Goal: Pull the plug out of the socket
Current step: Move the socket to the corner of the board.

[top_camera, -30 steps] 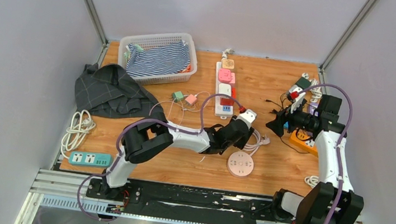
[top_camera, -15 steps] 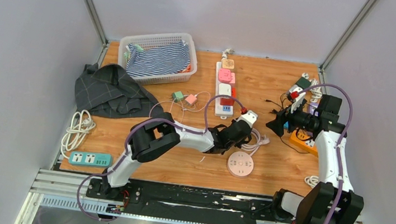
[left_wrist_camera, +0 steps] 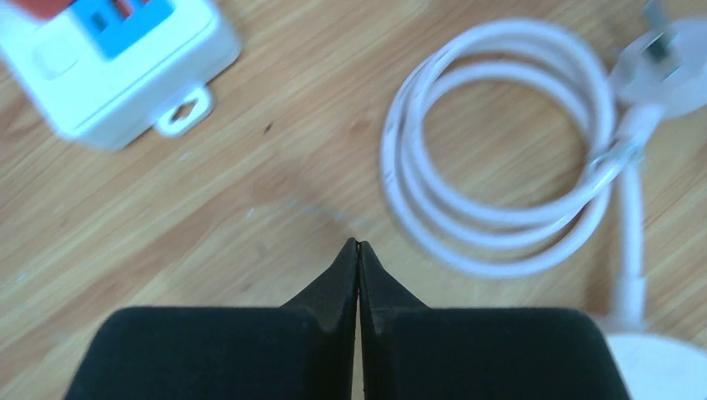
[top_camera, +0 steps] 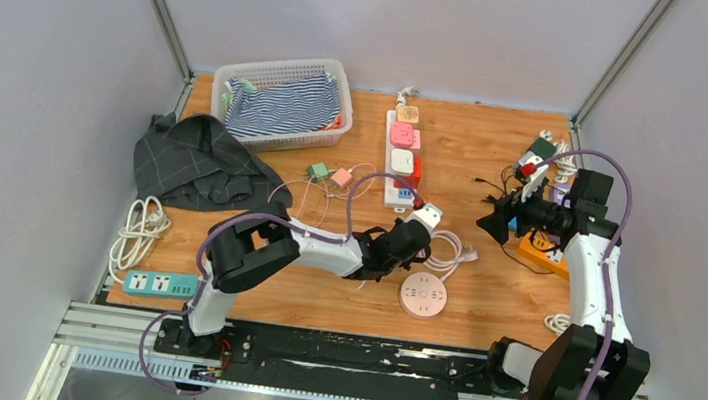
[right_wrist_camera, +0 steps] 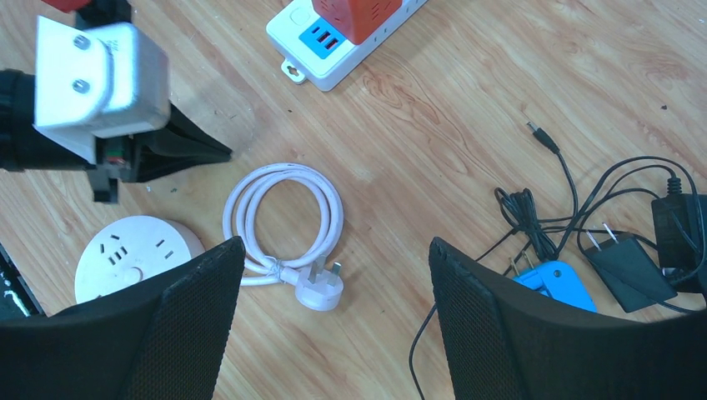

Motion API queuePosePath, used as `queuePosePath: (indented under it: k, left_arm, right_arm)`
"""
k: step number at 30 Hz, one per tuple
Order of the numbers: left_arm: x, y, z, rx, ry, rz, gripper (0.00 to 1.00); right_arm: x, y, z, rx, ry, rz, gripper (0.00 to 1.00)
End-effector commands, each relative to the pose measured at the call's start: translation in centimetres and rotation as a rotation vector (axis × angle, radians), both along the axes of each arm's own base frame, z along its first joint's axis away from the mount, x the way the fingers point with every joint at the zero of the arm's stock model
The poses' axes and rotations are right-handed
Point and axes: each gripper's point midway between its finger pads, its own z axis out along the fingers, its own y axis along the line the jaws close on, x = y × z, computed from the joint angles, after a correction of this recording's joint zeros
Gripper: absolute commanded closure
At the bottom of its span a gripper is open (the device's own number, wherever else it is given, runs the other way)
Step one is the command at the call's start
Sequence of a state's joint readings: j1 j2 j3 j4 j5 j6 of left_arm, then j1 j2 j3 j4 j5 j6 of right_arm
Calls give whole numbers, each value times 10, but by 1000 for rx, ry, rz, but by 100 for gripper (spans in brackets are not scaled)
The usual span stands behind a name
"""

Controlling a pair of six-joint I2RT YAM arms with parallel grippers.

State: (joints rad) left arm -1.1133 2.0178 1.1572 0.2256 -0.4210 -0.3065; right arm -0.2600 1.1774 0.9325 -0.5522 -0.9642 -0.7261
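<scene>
A long white power strip (top_camera: 399, 155) lies at the middle back with pink plugs and a red plug (top_camera: 414, 171) seated in it; its near end (left_wrist_camera: 108, 75) and the red plug (right_wrist_camera: 365, 13) show in both wrist views. A round white socket (top_camera: 424, 295) sits near the front, its white cable coiled (right_wrist_camera: 288, 212). That cable's plug (right_wrist_camera: 322, 290) lies loose on the wood. My left gripper (top_camera: 430, 231) is shut on nothing, its tips (left_wrist_camera: 358, 244) above bare wood between strip and coil. My right gripper (top_camera: 494, 224) hangs open (right_wrist_camera: 335, 242) to the right of the coil.
A white basket (top_camera: 333, 129) of striped cloth and a dark cloth (top_camera: 195, 162) lie at the back left. A teal power strip (top_camera: 160, 284) and white cord (top_camera: 138, 231) sit front left. Adapters, black cords (right_wrist_camera: 534, 225) and an orange strip (top_camera: 540, 251) crowd the right side.
My left gripper has closed from partly open to shut, and the left arm has drawn back a little toward the left. The right arm has not moved.
</scene>
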Motion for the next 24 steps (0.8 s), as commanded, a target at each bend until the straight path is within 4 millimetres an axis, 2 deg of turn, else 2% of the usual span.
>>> queuePosePath:
  k: [1,6,7,8,9,11,12,13,14,15,19,22,24]
  left_arm:
    - [0,36,22,29,-47,79,100]
    - [-2,63,41,8,-81,138,100]
    - [-4,61,47,-11,-78,133,90]
    - [-6,57,51,-30,-70,114,73]
    - [-9,50,54,-51,-54,83,62]
    - [-14,32,61,-90,-25,10,46]
    - [-15,24,61,-99,-14,-14,35]
    - [-14,18,59,-100,-4,-31,17]
    - [-13,12,58,-101,3,-58,6]
    - [-11,7,54,-97,10,-72,1]
    - [3,-12,34,-140,104,-90,0]
    - [11,-22,23,-135,113,-73,0]
    - [17,-23,14,-121,108,-40,11]
  right_arm:
    - [2,-3,10,16,-21,-8,18]
    - [1,-2,11,23,-22,-6,18]
    - [1,-2,11,24,-22,-6,18]
    - [1,-2,12,25,-23,-6,18]
    - [1,-2,11,25,-22,-7,18]
    - [1,-2,12,25,-25,-8,18]
    - [1,-3,13,26,-25,-9,18]
    - [1,-3,13,27,-26,-9,18]
    - [1,-3,12,28,-25,-10,18]
    - [1,-3,13,30,-26,-10,18]
    - [1,-4,13,32,-25,-13,18]
    - [1,-5,12,33,-25,-13,18]
    - [1,-5,12,32,-26,-13,18]
